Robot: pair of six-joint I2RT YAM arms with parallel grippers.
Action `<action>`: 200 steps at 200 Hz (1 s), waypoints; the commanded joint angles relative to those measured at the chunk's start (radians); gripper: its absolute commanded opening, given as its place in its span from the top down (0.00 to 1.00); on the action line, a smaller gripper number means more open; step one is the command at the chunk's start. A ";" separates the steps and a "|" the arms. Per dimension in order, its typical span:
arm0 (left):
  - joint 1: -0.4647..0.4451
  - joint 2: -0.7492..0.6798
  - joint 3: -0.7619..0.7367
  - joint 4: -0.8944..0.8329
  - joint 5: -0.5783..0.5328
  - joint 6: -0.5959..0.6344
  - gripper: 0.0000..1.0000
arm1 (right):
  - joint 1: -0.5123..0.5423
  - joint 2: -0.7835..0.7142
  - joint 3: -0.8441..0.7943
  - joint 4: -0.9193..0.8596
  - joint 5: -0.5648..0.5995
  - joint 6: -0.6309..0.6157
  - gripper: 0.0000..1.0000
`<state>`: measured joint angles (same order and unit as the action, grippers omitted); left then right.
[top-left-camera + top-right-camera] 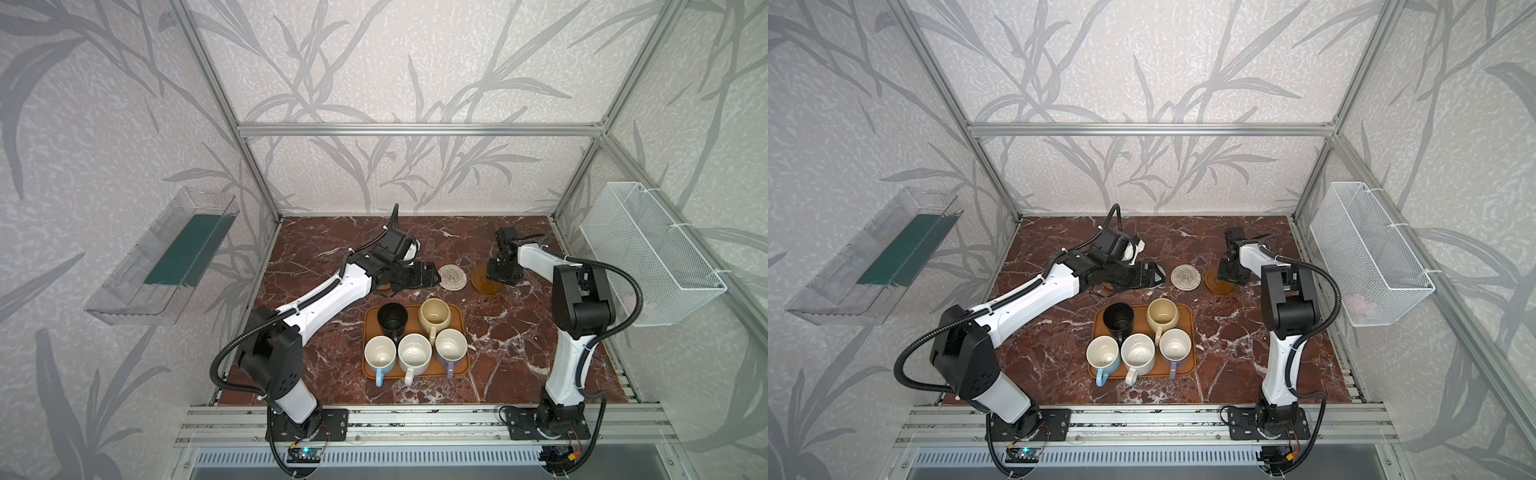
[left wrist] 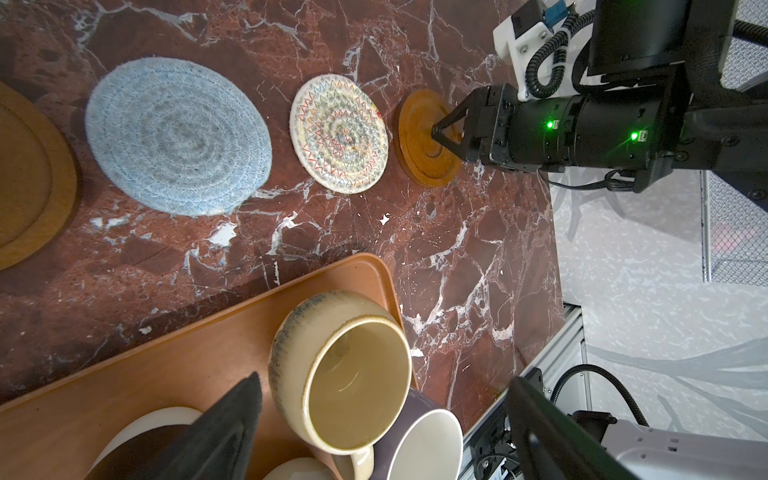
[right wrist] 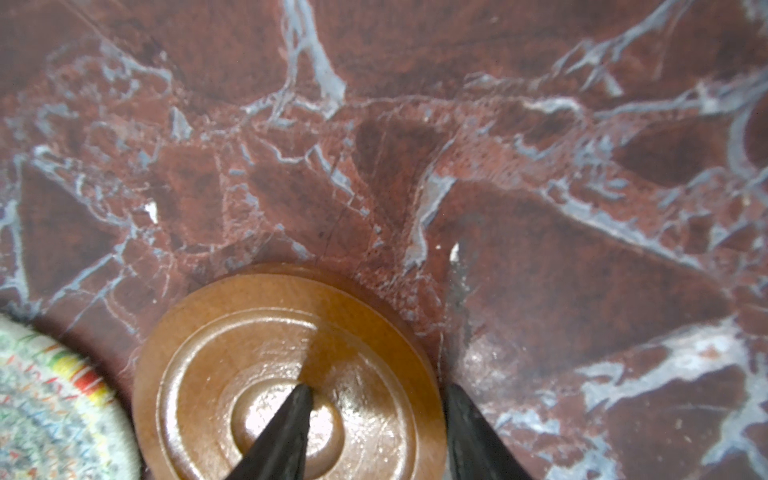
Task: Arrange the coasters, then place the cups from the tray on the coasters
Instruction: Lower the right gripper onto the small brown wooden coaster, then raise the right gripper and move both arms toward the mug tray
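Brown coaster lay beside the cream rope coaster; right fingers straddled its rim, grip unclear; left fingers spread; five mugs awaited on the tray.

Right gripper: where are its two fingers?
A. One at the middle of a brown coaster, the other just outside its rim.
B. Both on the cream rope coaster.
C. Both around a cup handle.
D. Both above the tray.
A: in the right wrist view one finger of the right gripper is at the middle of the brown coaster and the other just outside its rim.
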<state>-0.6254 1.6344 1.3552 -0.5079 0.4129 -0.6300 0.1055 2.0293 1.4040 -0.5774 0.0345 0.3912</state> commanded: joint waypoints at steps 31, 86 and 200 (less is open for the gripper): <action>0.001 0.016 0.034 0.017 -0.006 -0.009 0.06 | -0.006 0.028 0.017 -0.017 -0.006 -0.006 0.48; 0.001 0.030 0.048 0.019 0.000 -0.012 0.06 | -0.004 0.039 0.039 -0.020 -0.011 -0.006 0.48; 0.001 0.027 0.044 0.034 0.003 -0.024 0.06 | -0.004 0.001 0.030 -0.027 -0.021 -0.008 0.45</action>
<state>-0.6254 1.6558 1.3739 -0.4919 0.4133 -0.6460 0.1040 2.0453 1.4277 -0.5812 0.0242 0.3912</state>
